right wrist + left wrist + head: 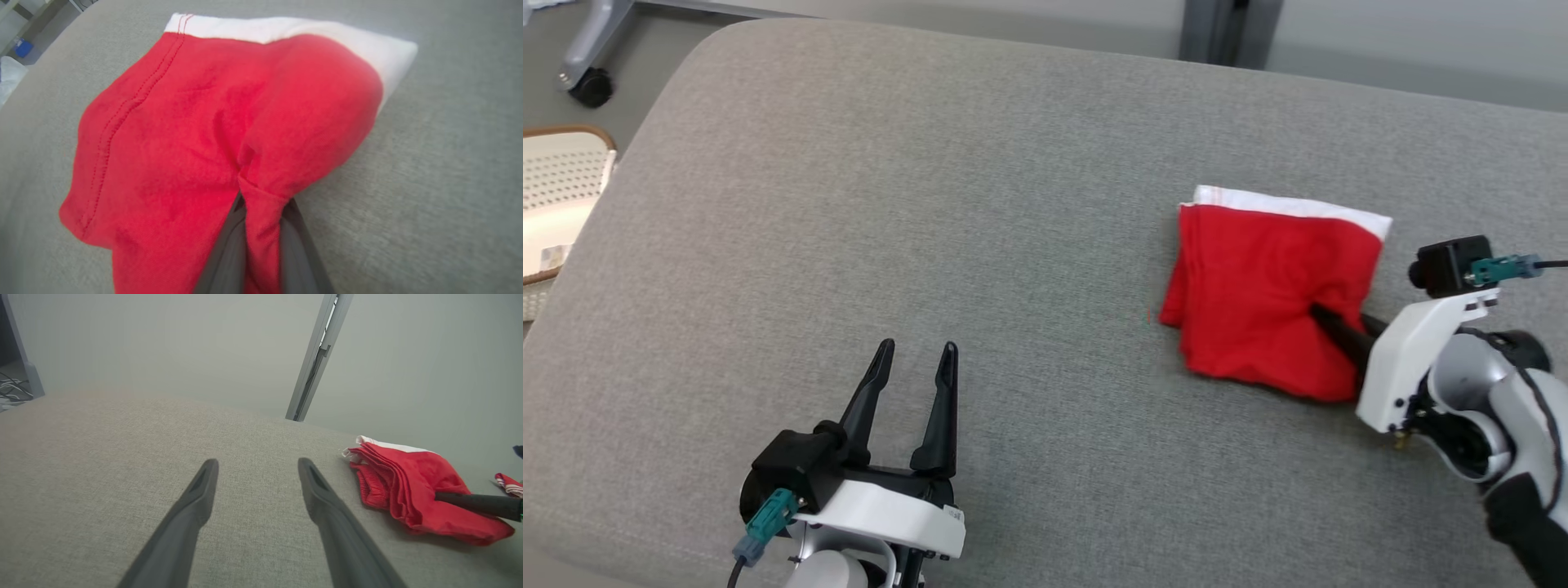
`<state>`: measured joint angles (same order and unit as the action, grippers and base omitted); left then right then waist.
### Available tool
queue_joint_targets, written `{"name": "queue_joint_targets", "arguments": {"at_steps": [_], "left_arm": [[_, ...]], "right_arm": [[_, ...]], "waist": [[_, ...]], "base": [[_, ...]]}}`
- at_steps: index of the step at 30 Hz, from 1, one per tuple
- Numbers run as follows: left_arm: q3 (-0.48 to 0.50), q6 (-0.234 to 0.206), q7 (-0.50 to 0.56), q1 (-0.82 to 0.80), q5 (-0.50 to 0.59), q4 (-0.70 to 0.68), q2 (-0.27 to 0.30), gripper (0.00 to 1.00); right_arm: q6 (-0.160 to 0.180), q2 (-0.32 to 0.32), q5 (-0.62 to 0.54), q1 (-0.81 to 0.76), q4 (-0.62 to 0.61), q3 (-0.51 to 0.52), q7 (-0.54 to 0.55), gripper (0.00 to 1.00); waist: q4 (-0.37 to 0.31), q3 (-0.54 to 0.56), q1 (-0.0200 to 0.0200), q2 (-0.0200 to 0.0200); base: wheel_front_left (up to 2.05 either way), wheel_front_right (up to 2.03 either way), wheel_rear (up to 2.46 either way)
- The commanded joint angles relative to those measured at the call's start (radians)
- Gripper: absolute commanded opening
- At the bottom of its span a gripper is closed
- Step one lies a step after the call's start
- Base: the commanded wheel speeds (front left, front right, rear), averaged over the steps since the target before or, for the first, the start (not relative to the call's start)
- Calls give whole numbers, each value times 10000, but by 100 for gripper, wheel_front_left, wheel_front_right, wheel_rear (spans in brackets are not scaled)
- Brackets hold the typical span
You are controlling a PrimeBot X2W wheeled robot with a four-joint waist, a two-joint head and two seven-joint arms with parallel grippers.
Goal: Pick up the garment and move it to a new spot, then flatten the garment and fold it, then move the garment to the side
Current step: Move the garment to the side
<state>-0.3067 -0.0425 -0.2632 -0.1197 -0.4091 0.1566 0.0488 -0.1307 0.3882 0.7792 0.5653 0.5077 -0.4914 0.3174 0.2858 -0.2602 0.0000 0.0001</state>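
In the head view the red garment (pixel 1270 294) lies at about three o'clock on the grey cushion (pixel 980 204). It is folded into a compact, roughly square stack, with a white band along its twelve o'clock edge. I can't tell what kind of garment it is.

My right gripper (pixel 1327 322) comes in low from the stack's five o'clock corner. In the right wrist view its jaws are pressed together on a raised ridge of red cloth, with fabric bunched between the two dark fingers. I judge that to be the hold for the last step, carrying the folded stack off to the side. It has the stack's layers pinched together at the right edge.

My left gripper (pixel 917 346) sits at seven o'clock, well apart from the garment, jaws spread wide and empty just above bare cushion. I read that as parked out of the way.

A white perforated basket (pixel 560 175) shows at nine o'clock beyond the cushion's edge.

The small label (pixel 952 516) on the left gripper's white housing is too small to read, and I see no print on the cloth.
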Motion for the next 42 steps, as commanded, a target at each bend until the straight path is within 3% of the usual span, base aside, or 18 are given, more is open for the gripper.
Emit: {"name": "queue_joint_targets", "arguments": {"at_steps": [1,12,23,31,42], "left_arm": [[20,-45,-11,-12,-46,-31,43,100],[-17,-52,-11,-304,-194,-41,41,100],[-3,-24,-11,-627,-134,28,45,100],[93,60,-11,-768,-210,130,45,100],[192,155,-11,-803,39,202,42,100]], "right_arm": [[0,243,-124,131,-78,-8,-24,0],[1,2513,-909,-80,-1446,74,471,0],[1,3990,-1066,-549,-2262,1775,770,0],[1,4226,-1144,-975,-2335,3370,933,0],[1,4261,-2560,-1795,-1723,4900,851,0]], "waist": [[-114,-3,0,-1],[-1046,-193,0,-1],[-1824,-458,0,-1],[-2035,-592,0,-1],[-2036,-921,0,-1]], "base": [[0,0,0],[0,0,0],[0,0,0],[0,0,0],[0,0,0]]}}
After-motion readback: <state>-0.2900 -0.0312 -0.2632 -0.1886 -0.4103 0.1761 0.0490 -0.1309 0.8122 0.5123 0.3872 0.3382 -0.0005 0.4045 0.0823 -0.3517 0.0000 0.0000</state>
